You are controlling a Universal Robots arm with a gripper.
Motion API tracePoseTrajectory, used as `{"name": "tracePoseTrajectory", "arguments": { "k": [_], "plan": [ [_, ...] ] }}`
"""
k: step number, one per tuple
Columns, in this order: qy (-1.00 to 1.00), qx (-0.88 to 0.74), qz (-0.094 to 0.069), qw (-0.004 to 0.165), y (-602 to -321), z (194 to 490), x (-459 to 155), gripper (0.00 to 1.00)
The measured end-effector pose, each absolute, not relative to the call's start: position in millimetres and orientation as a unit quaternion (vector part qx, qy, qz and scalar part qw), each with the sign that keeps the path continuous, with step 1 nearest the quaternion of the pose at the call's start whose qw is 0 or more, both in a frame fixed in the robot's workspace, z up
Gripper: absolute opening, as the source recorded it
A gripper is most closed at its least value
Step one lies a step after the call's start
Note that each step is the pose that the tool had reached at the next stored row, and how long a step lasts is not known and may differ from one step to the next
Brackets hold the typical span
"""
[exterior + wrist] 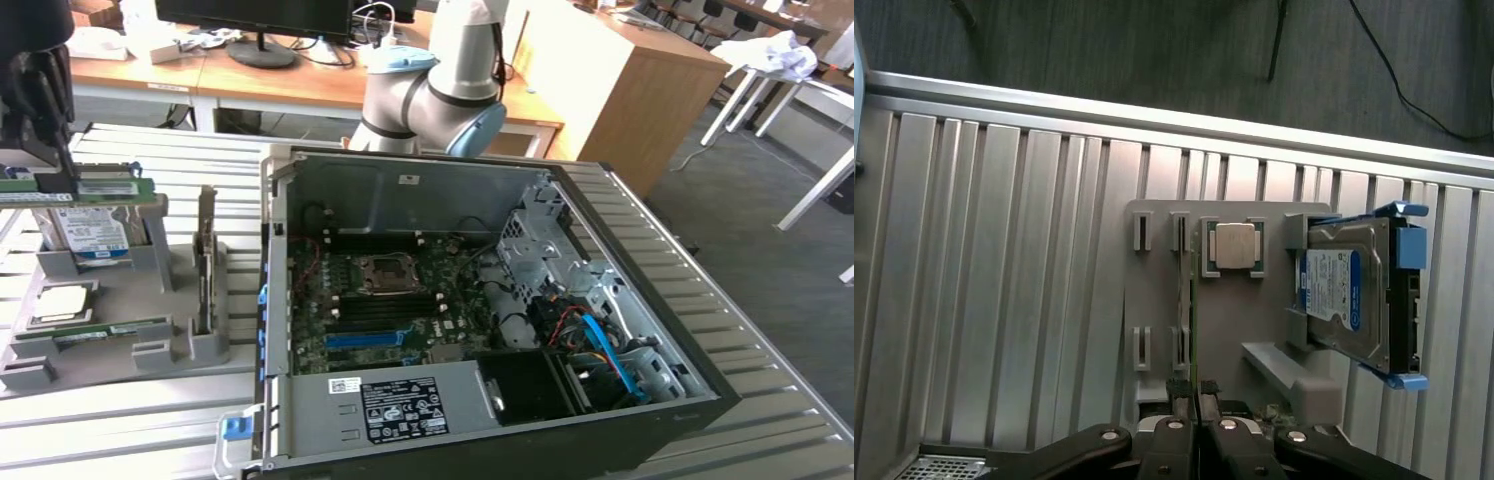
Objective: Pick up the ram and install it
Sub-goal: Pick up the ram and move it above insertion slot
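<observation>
Gripper (1193, 418) jaws stand narrow, clamped on the ram (78, 187), which shows edge-on between them in the wrist view as a thin green line. In the exterior view the ram hangs level with its white sticker facing the camera. It is raised above the grey holder (200, 345) at the exterior view's left, well apart from the case (400, 190). On the holder below sit a second stick (94, 331) in the front slots, a CPU (60, 300) in its recess, and beyond that a drive (91, 232) with a blue-white label, leaning in its cradle. A card (207, 250) stands on edge at the holder's side nearest the case. The holder rests on a slatted table (134, 420). The case lies open just beside it, motherboard (387, 300) facing up. Behind the case rises the arm (434, 100), and farther back stand desks (601, 60).
</observation>
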State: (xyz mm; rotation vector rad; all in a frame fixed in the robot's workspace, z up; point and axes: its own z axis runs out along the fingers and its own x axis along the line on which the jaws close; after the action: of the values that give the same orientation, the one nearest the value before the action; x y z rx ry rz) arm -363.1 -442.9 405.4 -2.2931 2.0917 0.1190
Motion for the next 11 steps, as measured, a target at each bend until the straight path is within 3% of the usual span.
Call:
{"name": "tracePoseTrajectory", "arguments": {
  "k": [11],
  "plan": [
    [0.673,-0.738,0.038,0.018,-442.9,405.3,-352.0,0.12]
  ]
}}
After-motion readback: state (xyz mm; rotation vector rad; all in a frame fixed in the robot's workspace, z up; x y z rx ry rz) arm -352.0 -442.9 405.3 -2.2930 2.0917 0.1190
